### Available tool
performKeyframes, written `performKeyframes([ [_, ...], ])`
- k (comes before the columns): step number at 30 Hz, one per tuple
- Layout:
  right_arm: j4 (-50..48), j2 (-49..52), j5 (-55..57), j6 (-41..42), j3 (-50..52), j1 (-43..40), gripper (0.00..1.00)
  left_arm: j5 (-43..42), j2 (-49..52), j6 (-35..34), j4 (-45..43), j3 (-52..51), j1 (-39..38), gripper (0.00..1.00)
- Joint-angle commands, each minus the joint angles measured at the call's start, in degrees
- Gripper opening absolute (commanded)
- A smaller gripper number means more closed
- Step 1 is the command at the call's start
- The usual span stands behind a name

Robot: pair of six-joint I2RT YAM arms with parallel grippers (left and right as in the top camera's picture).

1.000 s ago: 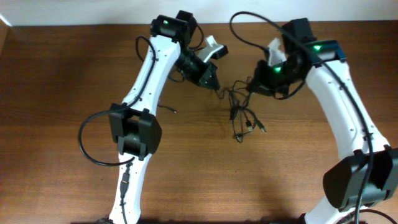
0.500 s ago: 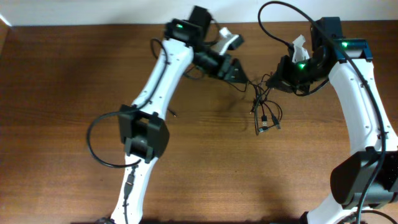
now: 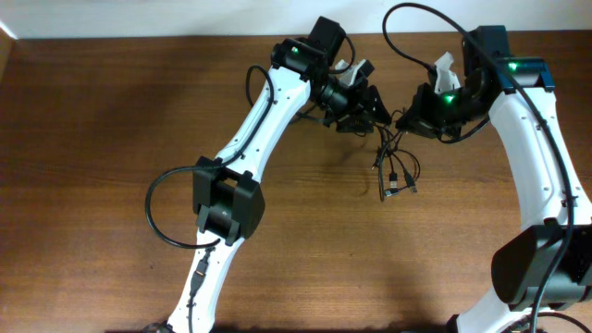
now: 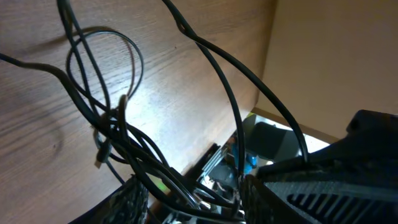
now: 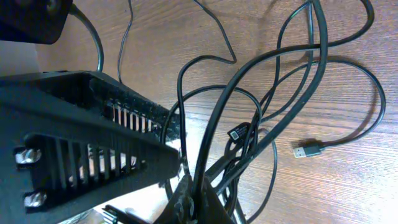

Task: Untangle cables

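The cables (image 3: 392, 163) are a thin black tangle on the brown table, hanging down from both grippers, with small plug ends (image 3: 396, 186) lying on the wood. My left gripper (image 3: 369, 104) is at the tangle's upper left. In the left wrist view its fingers (image 4: 193, 202) stand apart with several cable strands (image 4: 118, 118) running between them. My right gripper (image 3: 413, 119) is close by on the right. In the right wrist view its fingers (image 5: 196, 202) are pinched on the cable strands (image 5: 249, 137). A USB plug (image 5: 306, 150) lies on the wood.
The wooden table (image 3: 111, 139) stretches left and towards the front. Its far edge meets a pale wall (image 3: 139, 18) just behind the grippers. The thick black arm cable (image 3: 407, 18) loops above the right arm. The two grippers are very close together.
Both arms have shifted right with the tangle since a second ago. In the last half second the left gripper moved right, closer to the right gripper, which stayed still.
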State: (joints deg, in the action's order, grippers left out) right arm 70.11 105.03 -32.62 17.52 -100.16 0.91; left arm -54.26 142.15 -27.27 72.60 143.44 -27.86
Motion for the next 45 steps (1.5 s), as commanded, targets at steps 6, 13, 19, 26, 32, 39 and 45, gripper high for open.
performKeyframes([
  [6,0.0,-1.4,0.1,-0.8,-0.1,0.3,0.04,-3.4,0.6,-0.6,0.0,0.0,-0.3,0.36],
  [13,0.0,-1.4,0.1,-0.9,-0.1,1.4,0.04,-3.3,0.6,-4.3,-2.0,0.0,-0.7,0.27],
  [19,0.7,-1.4,0.3,-1.3,-0.1,1.7,0.04,13.4,0.6,-3.8,-2.9,0.0,-0.9,0.00],
  [26,4.3,-1.7,1.0,-4.3,-0.2,-1.3,0.04,45.5,0.6,6.4,7.3,0.0,11.3,0.00],
  [32,6.1,-8.1,-7.3,-8.3,-0.2,-8.6,0.04,52.7,0.6,9.0,11.6,0.0,20.0,0.00],
  [39,13.5,-9.9,-8.5,-12.8,-0.2,-19.6,0.04,47.6,0.6,18.6,11.9,0.0,22.4,0.00],
  [45,5.4,-9.1,-2.1,-4.7,-0.2,-1.2,0.59,7.5,0.5,32.1,12.7,8.8,21.3,0.00],
])
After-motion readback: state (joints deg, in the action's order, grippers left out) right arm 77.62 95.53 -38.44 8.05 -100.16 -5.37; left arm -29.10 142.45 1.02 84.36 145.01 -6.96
